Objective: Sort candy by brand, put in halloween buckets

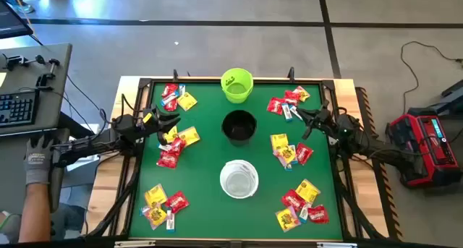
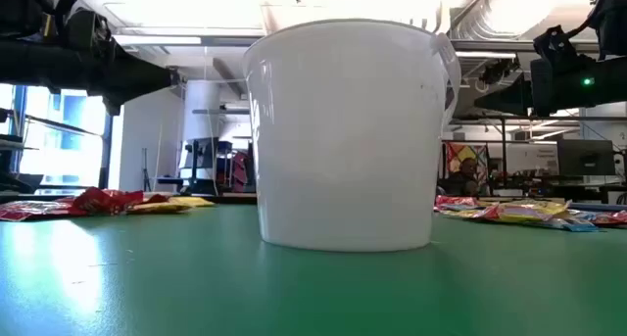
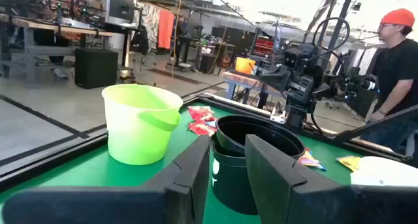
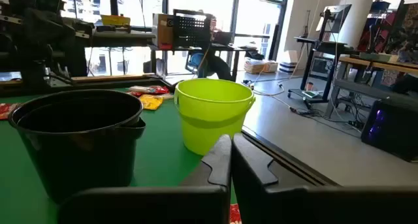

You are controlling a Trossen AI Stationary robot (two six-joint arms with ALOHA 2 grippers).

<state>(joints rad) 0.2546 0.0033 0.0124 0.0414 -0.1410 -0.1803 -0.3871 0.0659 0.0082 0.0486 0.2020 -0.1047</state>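
Both arms reach inward over my green table [image 1: 210, 204] in the high view. My left gripper [image 1: 172, 122] sits over the left-side candy, near a red and yellow cluster [image 1: 176, 143]; its fingers stand slightly apart, and I see nothing between them. My right gripper [image 1: 301, 116] hovers at the right, beside the candy group [image 1: 287, 103] at the far right corner, fingers pressed together and empty. Three buckets stand upright in a line down the table's middle: the lime green bucket [image 1: 236, 85] farthest, the black bucket [image 1: 239, 126] in the centre, the white bucket [image 1: 239, 178] nearest. More packets lie flat in scattered piles at the near left [image 1: 163, 204] and near right [image 1: 300, 204], with no common direction to their long axes. A gloved hand [image 1: 36, 161] shows at the picture's left edge.

Low view: the white bucket fills the frame's middle, upright on the mat, with flat packets lying to either side behind it.

Left wrist view: I see my own fingers [image 3: 196, 178] parted by a narrow gap, holding nothing, facing the black bucket with the lime green one beside it. A person in an orange cap [image 3: 397, 16] stands beyond the table.

Right wrist view: my fingers [image 4: 219, 168] meet, closed on nothing, before the green and black buckets.
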